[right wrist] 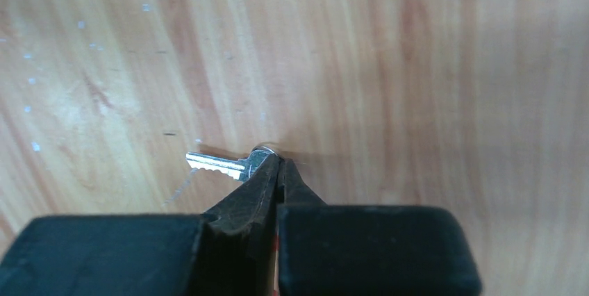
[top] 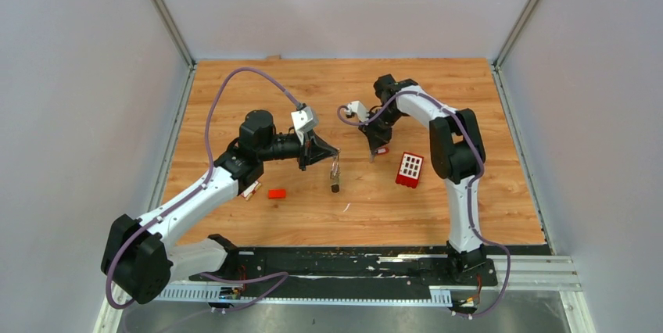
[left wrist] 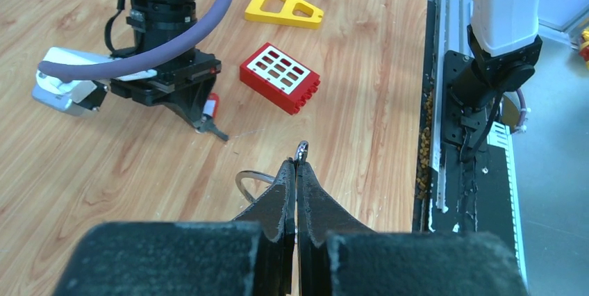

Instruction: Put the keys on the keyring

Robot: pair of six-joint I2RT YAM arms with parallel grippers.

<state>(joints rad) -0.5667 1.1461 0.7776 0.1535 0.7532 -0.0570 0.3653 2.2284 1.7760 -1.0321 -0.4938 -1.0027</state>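
The left tool (left wrist: 296,165) is pinched shut on the thin silver wire keyring (left wrist: 249,179), apparently presenting it for threading. The right tool (right wrist: 278,164), jaws closed, grips a small silver key (right wrist: 217,165) by its head (blade free) low over the wooden counter (right wrist: 417,67).

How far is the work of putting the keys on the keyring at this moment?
Done: the left fingers are shut on the thin silver wire keyring. In hand: the right fingers are shut on a small silver key, apart from the ring. Left: threading that key on. A dark piece hanging under the left fingers may be a key already on; I cannot tell.
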